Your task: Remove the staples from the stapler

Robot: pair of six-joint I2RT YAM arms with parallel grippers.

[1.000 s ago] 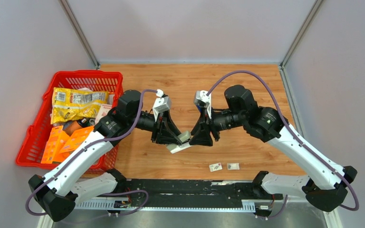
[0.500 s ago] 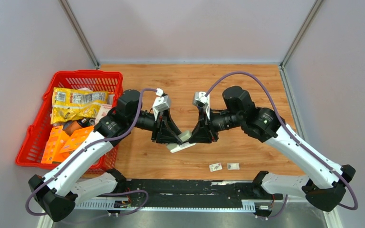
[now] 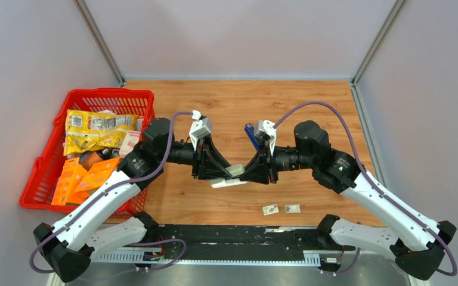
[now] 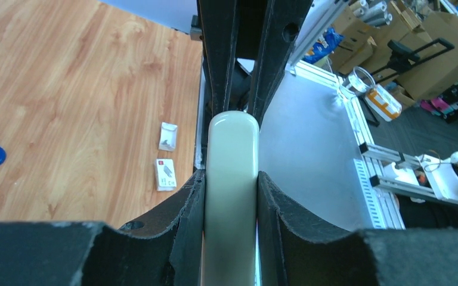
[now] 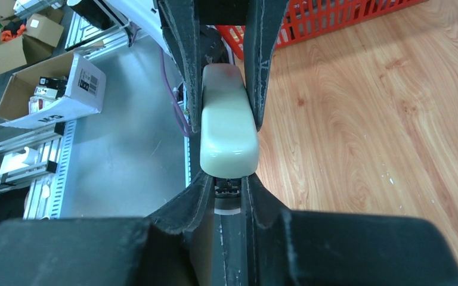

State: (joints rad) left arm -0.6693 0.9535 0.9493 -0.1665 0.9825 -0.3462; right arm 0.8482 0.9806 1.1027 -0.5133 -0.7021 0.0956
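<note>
A pale cream-green stapler (image 3: pixel 232 173) hangs above the table, held end to end between my two grippers. My left gripper (image 3: pixel 222 173) is shut on its body; in the left wrist view my pads (image 4: pixel 188 202) press both sides of the stapler (image 4: pixel 231 173). My right gripper (image 3: pixel 248 175) is shut on the opposite end, low on the stapler (image 5: pixel 229 128), with the rounded lid above my fingertips (image 5: pixel 198 190). No staples show in any view.
A blue stapler (image 3: pixel 249 134) stands on the table behind my right gripper. Two small white printed packets (image 3: pixel 270 209) (image 3: pixel 292 208) lie near the front edge. A red basket (image 3: pixel 48 173) of snack bags sits at the left.
My right arm has shifted slightly to the right, uncovering the blue stapler behind it. The held stapler sits a little more level between the grippers. The left arm barely moved.
</note>
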